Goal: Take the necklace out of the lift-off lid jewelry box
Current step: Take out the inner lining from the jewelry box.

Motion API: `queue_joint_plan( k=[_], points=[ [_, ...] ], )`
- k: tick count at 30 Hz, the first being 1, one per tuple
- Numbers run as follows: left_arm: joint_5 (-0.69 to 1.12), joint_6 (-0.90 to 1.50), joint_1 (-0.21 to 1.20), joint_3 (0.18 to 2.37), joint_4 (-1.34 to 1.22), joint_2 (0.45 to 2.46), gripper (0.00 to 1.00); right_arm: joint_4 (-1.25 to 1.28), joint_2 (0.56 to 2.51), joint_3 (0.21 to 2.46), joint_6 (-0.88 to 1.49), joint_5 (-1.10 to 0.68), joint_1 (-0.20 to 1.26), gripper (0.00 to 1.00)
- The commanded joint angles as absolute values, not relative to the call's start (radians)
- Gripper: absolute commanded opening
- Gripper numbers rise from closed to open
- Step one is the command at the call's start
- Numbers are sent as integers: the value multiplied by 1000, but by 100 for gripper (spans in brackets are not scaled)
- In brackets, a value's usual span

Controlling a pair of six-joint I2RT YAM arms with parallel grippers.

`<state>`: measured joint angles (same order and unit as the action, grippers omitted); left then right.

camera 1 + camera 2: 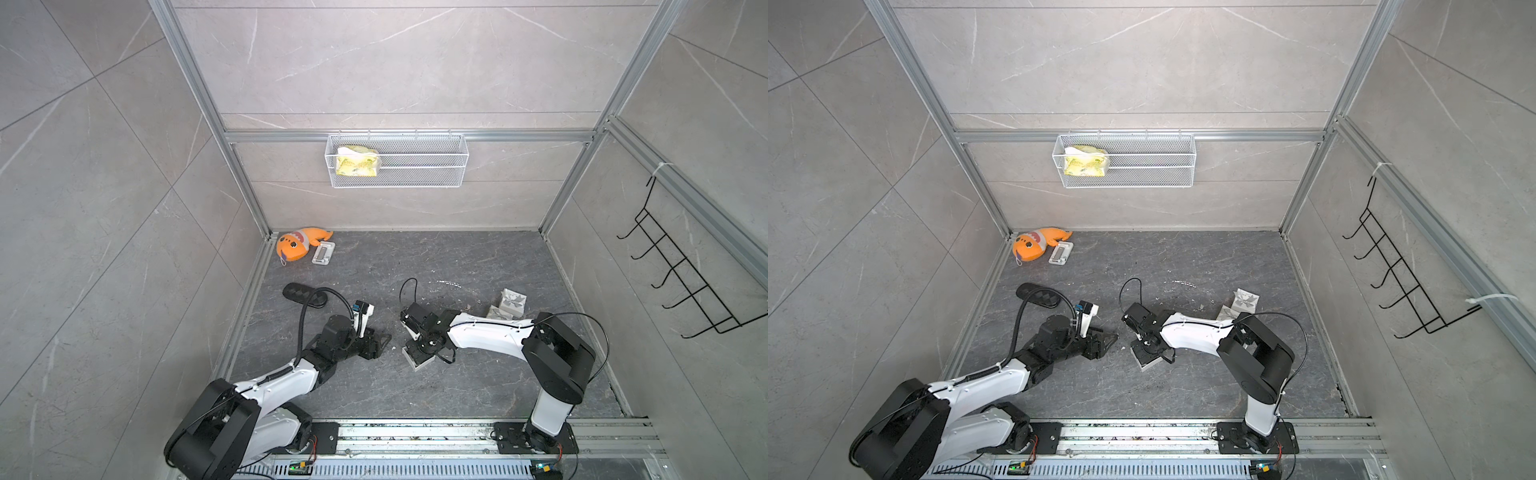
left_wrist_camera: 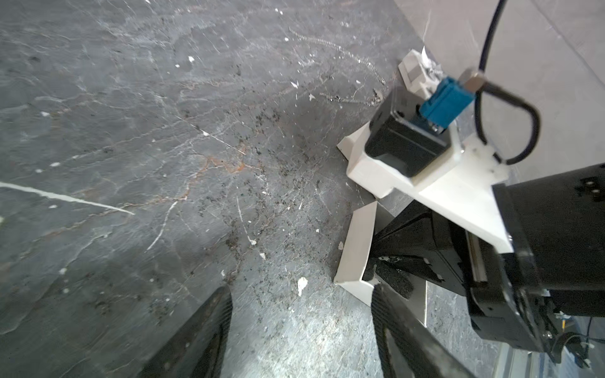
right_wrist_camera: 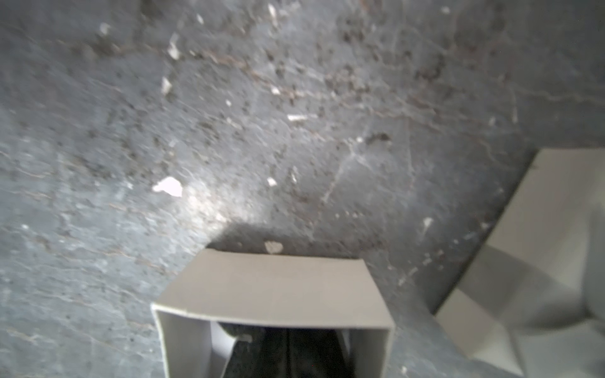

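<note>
On dark grey stone-look tabletop, near front centre: small white open cardboard jewelry box. Reaching into box: right gripper, jaws closed together inside; cannot tell whether anything is pinched between them. Just beside box, low over bare tabletop: left gripper, jaws spread, empty. Farther back, apart from box: thin silver chain necklace, lying loose on tabletop. Behind right arm: patterned grey-white cardboard pieces.
</note>
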<state>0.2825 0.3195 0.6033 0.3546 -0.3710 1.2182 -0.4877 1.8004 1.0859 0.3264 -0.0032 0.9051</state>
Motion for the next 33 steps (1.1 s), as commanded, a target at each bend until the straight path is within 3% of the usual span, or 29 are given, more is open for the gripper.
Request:
queue_joint_plan(
  k=[1,8,22,33],
  points=[
    [219,264,657,428,-387,1275,70,-455,1771,1075,337,-45,911,0],
    [216,270,719,463,-435,1380,69,-434,1719,1062,347,-73,908,0],
    [155,275,721,413,-449,1386,67,-330,1648,990,374,-238,840,0],
    [119,282,721,418,-460,1411,67,-134,1556,872,370,-560,731,0]
  ],
)
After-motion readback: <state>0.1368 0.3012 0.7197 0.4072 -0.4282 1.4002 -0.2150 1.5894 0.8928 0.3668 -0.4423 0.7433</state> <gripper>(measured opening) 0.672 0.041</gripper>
